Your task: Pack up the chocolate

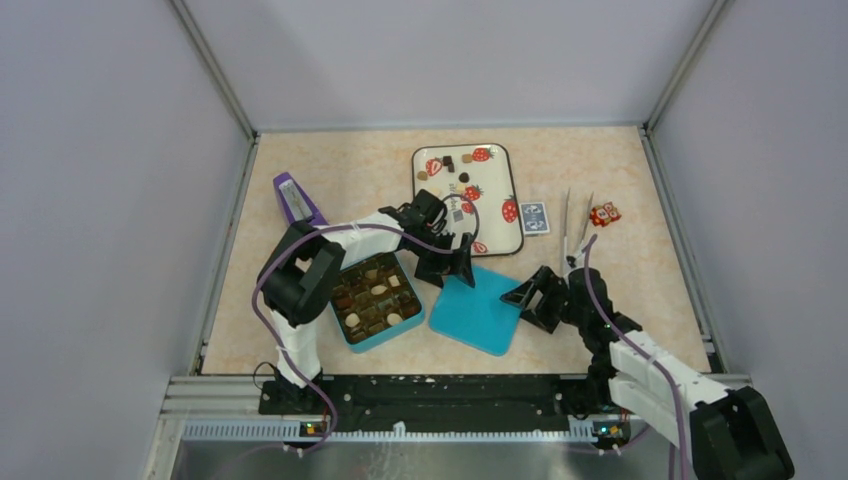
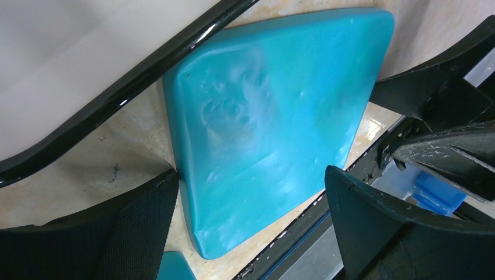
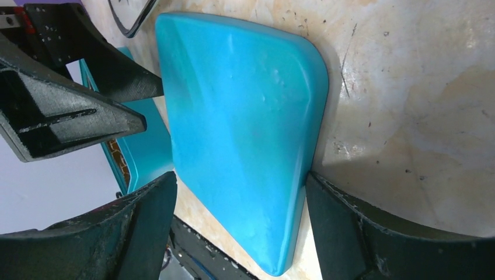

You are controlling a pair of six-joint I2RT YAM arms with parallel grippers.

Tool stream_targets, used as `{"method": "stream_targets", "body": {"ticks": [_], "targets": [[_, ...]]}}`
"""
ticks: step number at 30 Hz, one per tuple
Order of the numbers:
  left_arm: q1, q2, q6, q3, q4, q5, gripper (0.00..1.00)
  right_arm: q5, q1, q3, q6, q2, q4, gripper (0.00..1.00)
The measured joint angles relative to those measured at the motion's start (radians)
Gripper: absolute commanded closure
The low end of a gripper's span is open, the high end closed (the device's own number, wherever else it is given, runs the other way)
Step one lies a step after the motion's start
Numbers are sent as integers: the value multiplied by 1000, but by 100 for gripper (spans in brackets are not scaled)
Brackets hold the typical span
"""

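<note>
Since most of the chocolate (image 1: 375, 297) sits in the teal box (image 1: 372, 343) just beside the left gripper (image 1: 446, 266), with a few pieces on the tray (image 1: 492, 190) beyond it, the lid (image 1: 482, 312) matters. Both it and the right gripper (image 1: 537, 296) gape at the lid's opposite edges. The lid looks light, stiff and slick; pinching its rim seems wisest.

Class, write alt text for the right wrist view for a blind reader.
A teal lid lies flat on the beige table between the spread fingers of the right gripper. The left gripper shows at upper left, beside the teal box.
</note>
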Motion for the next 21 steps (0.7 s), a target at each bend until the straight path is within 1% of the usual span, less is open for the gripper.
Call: {"method": "stream_targets", "body": {"ticks": [6, 12, 18, 21], "targets": [[4, 2, 0, 1, 0, 9, 1, -3, 0, -41, 4, -64, 35, 23], [13, 3, 2, 3, -2, 6, 1, 3, -8, -43, 3, -129, 84, 23], [14, 3, 5, 5, -5, 7, 1, 24, -13, -40, -2, -131, 148, 24], [16, 3, 4, 5, -7, 7, 1, 32, -20, -39, 9, -107, 217, 24]]}}
